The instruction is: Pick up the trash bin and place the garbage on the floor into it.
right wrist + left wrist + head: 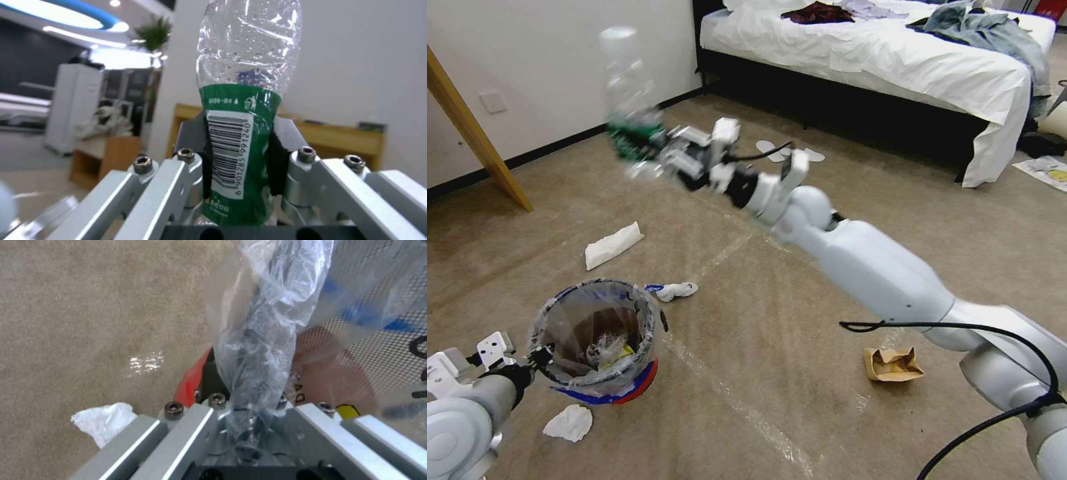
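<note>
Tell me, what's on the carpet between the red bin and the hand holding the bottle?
In the head view, a folded white tissue lies between the trash bin and the right hand gripping the bottle.

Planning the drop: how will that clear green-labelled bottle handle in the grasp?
The bottle looks empty, only droplets inside, so probably light. Its walls look creased, likely to give under the right tool. Round-bodied, it may roll if dropped on the carpet.

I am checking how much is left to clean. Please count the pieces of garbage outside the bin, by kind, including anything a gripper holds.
White tissues on the floor: 3, one long, one crumpled, one with a blue mark
Brown paper bag: 1
Clear green-labelled bottle, held in the right gripper: 1
Total: 5
</note>
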Controlling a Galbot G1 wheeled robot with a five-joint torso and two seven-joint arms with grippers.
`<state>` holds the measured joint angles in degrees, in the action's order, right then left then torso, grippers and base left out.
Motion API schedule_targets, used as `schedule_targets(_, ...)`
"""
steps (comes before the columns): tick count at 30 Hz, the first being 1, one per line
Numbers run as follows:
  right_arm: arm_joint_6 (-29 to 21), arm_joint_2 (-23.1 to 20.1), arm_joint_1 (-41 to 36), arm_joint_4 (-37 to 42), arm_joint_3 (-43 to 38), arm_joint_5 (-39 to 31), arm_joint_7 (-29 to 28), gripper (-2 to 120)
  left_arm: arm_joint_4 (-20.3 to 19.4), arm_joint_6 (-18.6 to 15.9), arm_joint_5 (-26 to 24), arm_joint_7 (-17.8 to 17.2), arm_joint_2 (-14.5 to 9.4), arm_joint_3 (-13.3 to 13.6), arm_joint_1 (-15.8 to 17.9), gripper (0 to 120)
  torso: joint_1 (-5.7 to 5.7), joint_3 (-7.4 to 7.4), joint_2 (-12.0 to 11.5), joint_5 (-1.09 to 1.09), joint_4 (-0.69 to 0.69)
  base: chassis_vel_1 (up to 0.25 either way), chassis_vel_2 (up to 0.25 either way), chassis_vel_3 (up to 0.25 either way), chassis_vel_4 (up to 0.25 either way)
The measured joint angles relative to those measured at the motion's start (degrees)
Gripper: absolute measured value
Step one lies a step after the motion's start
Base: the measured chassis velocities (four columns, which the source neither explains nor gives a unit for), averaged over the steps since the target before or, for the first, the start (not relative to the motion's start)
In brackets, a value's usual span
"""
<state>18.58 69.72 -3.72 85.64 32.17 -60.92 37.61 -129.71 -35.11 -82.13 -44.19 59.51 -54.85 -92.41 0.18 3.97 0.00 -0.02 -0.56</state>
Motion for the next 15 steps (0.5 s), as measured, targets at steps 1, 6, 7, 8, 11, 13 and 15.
schedule_targets(1,0.00,0.00,0.00,0.00,0.00,0.00,0.00,22,0.00,0.00,0.00,0.00,0.00,0.00,0.00,1,0.00,0.00,0.00,0.00,0.00,0.000,0.000,0.000,0.000)
schedule_targets(6,1.18,2.18,-1.83,-1.46,6.53,3.61,0.96,22,0.03,0.01,0.05,-0.08,0.12,0.01,0.03,1,0.00,0.00,0.00,0.01,0.00,0.000,0.000,0.000,0.000)
schedule_targets(7,1.18,2.18,-1.83,-1.46,6.53,3.61,0.96,22,0.03,0.01,0.05,-0.08,0.12,0.01,0.03,1,0.00,0.00,0.00,0.01,0.00,0.000,0.000,0.000,0.000)
schedule_targets(8,1.34,2.48,-2.08,-1.92,7.29,4.09,1.05,22,0.03,0.01,0.06,-0.08,0.23,0.04,0.01,1,0.00,0.00,0.00,0.01,0.00,0.000,0.000,0.000,0.000)
schedule_targets(11,1.92,3.44,-2.87,-3.47,9.27,5.16,1.18,22,-0.05,0.00,0.32,-0.08,0.64,0.19,-0.18,1,0.00,0.00,0.00,0.01,0.00,0.000,0.000,0.000,0.000)
schedule_targets(13,2.21,3.77,-3.19,-4.33,9.90,5.84,1.39,22,-0.29,-0.02,0.38,-0.09,0.81,0.23,-0.35,1,0.00,0.00,0.00,0.00,0.00,0.000,0.000,0.000,0.000)
schedule_targets(15,2.57,4.19,-3.79,-5.90,10.64,7.01,1.83,22,-0.72,-0.07,0.37,-0.08,0.89,0.13,-0.62,1,0.00,0.00,0.00,0.01,0.00,0.000,0.000,0.000,0.000)
